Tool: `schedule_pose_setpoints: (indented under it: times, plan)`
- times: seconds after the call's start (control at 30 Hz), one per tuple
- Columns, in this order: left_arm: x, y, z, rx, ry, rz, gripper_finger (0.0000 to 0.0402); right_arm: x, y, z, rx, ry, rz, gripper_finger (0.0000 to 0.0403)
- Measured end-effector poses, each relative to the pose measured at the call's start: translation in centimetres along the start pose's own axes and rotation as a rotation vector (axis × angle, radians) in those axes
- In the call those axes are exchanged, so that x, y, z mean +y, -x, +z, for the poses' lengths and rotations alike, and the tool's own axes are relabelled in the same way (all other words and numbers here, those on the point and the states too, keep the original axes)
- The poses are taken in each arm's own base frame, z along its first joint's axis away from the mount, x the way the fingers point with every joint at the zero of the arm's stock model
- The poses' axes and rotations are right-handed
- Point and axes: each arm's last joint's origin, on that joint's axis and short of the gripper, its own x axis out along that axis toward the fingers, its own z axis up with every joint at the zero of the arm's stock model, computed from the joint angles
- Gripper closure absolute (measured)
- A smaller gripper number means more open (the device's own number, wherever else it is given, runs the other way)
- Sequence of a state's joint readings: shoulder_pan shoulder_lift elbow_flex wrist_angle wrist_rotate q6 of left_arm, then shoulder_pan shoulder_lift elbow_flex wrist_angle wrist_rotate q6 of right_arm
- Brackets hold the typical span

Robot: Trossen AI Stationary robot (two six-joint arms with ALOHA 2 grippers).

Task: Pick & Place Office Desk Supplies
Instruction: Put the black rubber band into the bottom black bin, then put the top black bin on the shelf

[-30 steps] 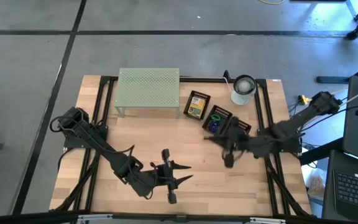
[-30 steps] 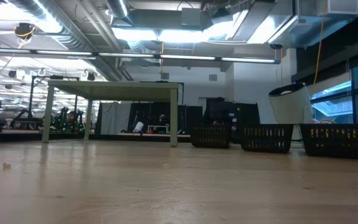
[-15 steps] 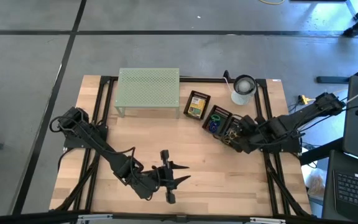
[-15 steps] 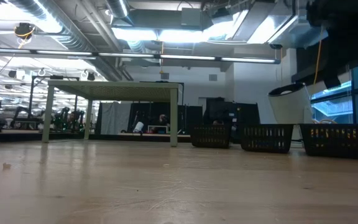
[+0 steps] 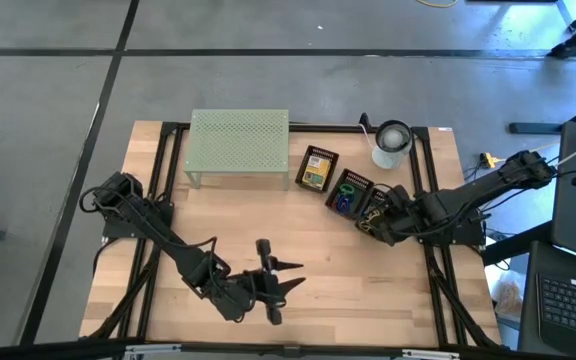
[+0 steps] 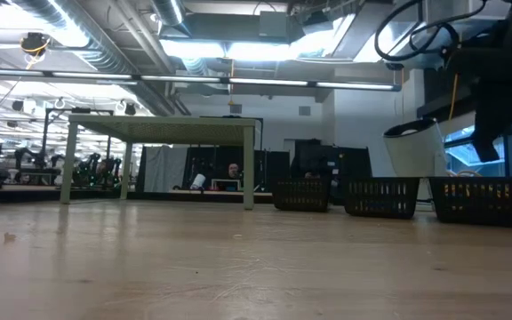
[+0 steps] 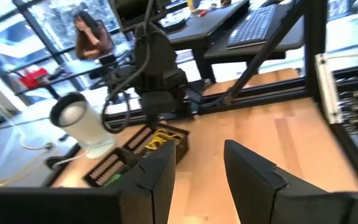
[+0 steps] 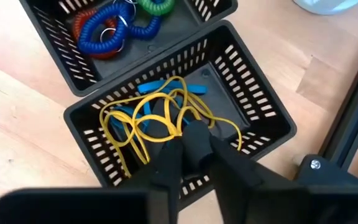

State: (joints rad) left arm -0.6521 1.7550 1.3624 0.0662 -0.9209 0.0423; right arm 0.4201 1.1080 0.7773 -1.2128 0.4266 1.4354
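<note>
The yellow rubber bands (image 8: 160, 115) are seen lying in a loose tangle over some blue bands on the floor of the black slotted basket (image 8: 253, 106), beside a second basket (image 8: 55, 56) of blue, red and green coiled bands (image 8: 114, 28). The right gripper (image 8: 188, 146) is held just above the tangle with its fingers drawn nearly together and nothing clearly pinched between them, while the left gripper (image 5: 278, 290) is parked with its fingers apart over the open table top. The bands are judged light, soft and stretchy, likely to snag on one another, so hold is best taken where several loops cross.
</note>
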Motion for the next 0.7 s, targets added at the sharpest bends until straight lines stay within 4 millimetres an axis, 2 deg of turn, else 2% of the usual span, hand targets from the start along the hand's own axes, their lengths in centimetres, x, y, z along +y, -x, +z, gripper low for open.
schedule_pose_setpoints:
  times: [0.13, 0.27, 0.5, 0.7]
  plan:
    - [0.2, 0.0, -0.1, 0.012, -0.043, 0.061, 0.027, 0.0, 0.0, 0.1, -0.033, 0.003, -0.003, 0.0269]
    - [1.3, -0.6, -0.4, 0.057, -0.039, 0.08, 0.027, 0.0, 0.0, 0.2, -0.063, 0.002, -0.007, 0.0216]
    - [5.2, -3.9, -2.2, 0.23, -0.034, 0.036, 0.027, 0.0, 0.0, 0.2, -0.059, 0.0, -0.002, 0.0144]
    - [9.7, -7.2, -4.4, 0.422, -0.058, -0.084, 0.027, 0.1, 0.0, 0.2, -0.056, 0.004, 0.001, 0.0119]
